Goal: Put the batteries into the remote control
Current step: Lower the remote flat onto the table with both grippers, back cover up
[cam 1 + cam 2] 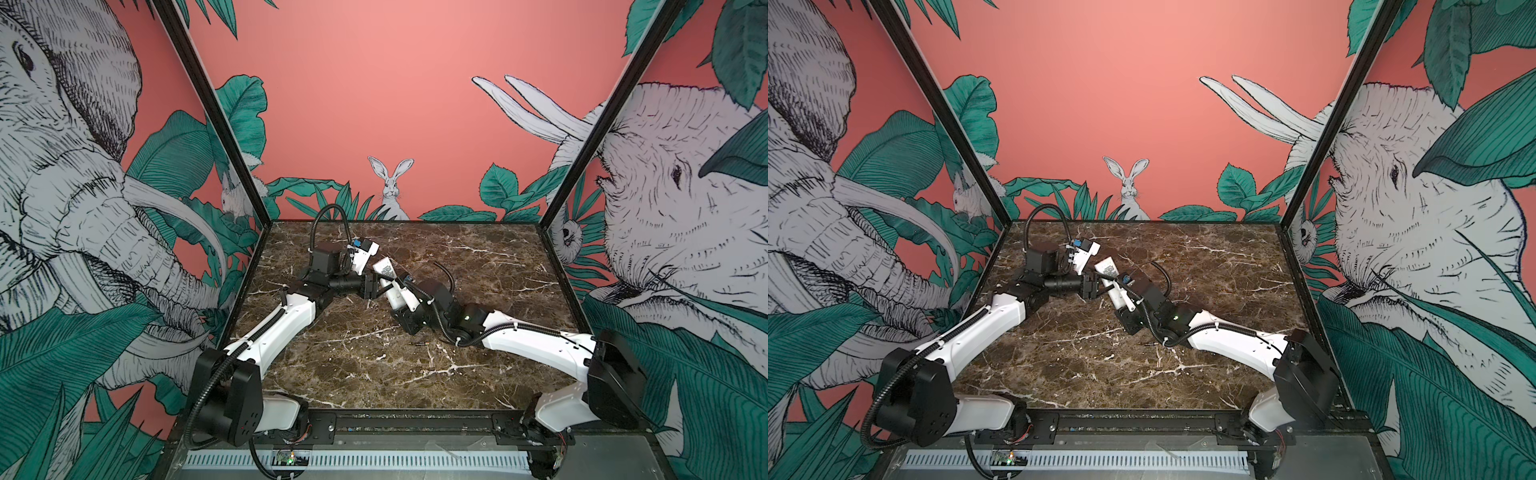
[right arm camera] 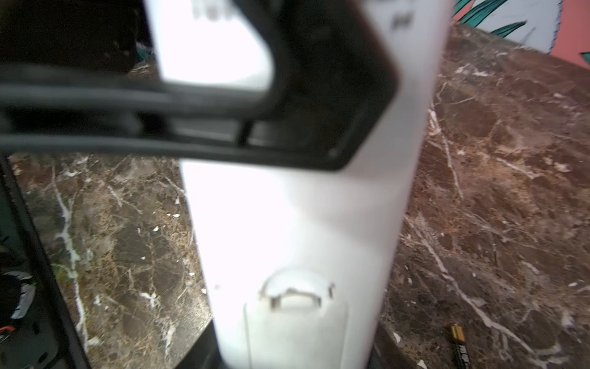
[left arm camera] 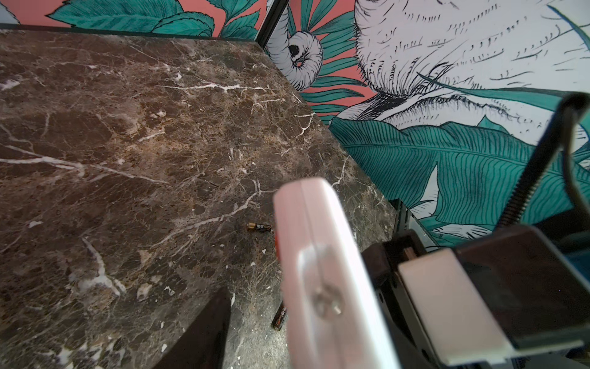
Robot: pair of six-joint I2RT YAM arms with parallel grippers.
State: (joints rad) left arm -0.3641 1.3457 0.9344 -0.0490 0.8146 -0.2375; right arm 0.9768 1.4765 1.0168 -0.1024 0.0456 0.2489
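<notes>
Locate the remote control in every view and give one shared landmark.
Top view: remote control, centre of the marble table.
Top view: same spot, slightly further left.
Left wrist: blurred white bar, lower centre.
Right wrist: white back fills the centre.
Shared landmark: the marble table.

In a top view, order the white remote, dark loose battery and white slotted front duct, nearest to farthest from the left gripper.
1. White plastic remote control: right beside the left gripper.
2. Small dark battery: lying loose, toward the front right.
3. White slotted duct: below the front edge.
</notes>
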